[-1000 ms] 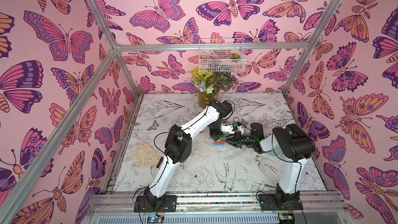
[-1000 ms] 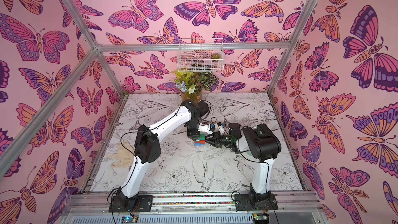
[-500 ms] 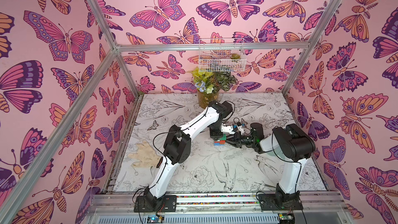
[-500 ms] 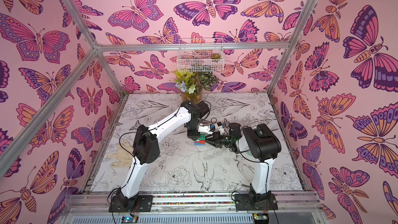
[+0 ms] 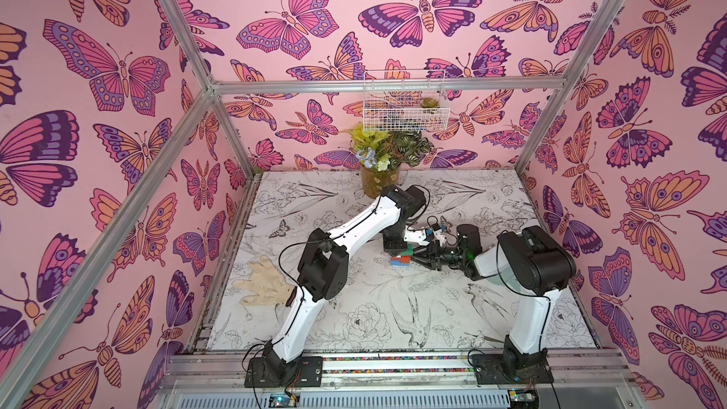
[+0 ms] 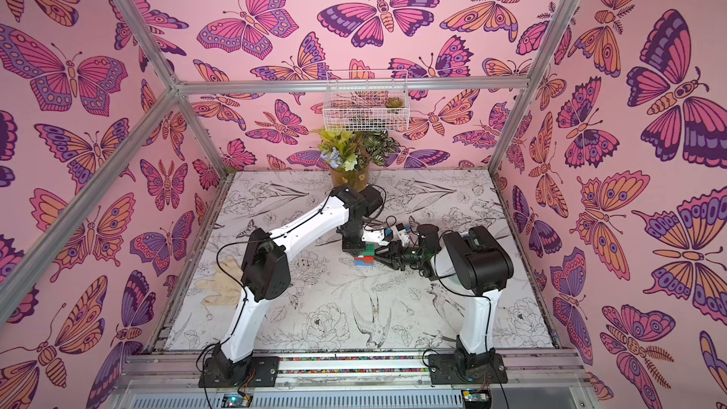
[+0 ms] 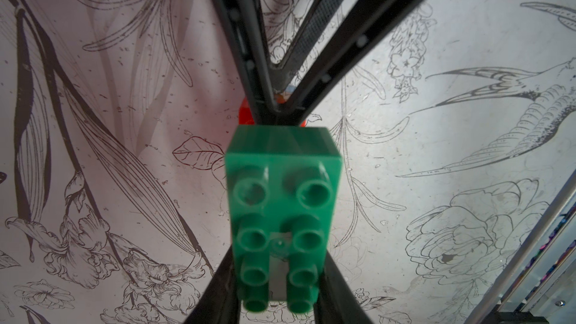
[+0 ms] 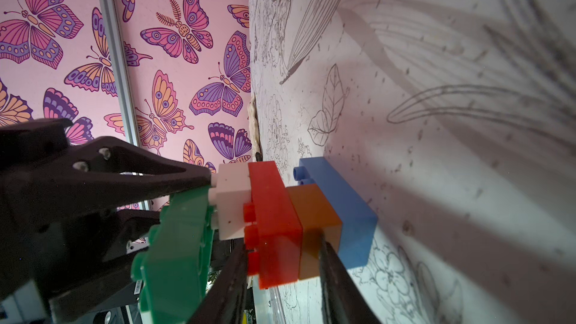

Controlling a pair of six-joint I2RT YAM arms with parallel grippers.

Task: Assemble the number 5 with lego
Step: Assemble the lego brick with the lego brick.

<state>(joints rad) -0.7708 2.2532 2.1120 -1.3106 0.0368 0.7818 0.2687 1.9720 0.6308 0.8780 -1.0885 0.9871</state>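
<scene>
Left tool [image 7: 279,255] is clamped tight on the green brick [image 7: 282,188], studs facing its wrist camera, and the brick is down on the white brick [image 8: 232,201]. It sits tilted, though, and white's studs show in the gap, so it is not flat on. Right tool [image 8: 283,241] comes in from the opposite side, jaws narrow, around the stack [image 5: 400,260] but not yet gripping it. One finger [image 8: 237,272] crosses the free studs of the red brick [image 8: 274,213], and the other [image 8: 335,275] lies against the orange brick [image 8: 314,210]. Down the stack it goes white on red, red on orange, orange on the blue brick [image 8: 339,197], and blue flat on the worktop [image 5: 354,308]. White and orange sit at opposite ends of red, and blue's studs show bare under the white end. In both top views the stack [image 6: 364,260] stands mid-worktop, right between the two tools, which meet tip to tip over it. At the back edge, well apart, stands a vase [image 5: 379,182] of flowers, with a wire basket [image 5: 405,102] on the wall above it. Over by the left edge lies a tan glove-shaped patch [image 5: 265,283].
</scene>
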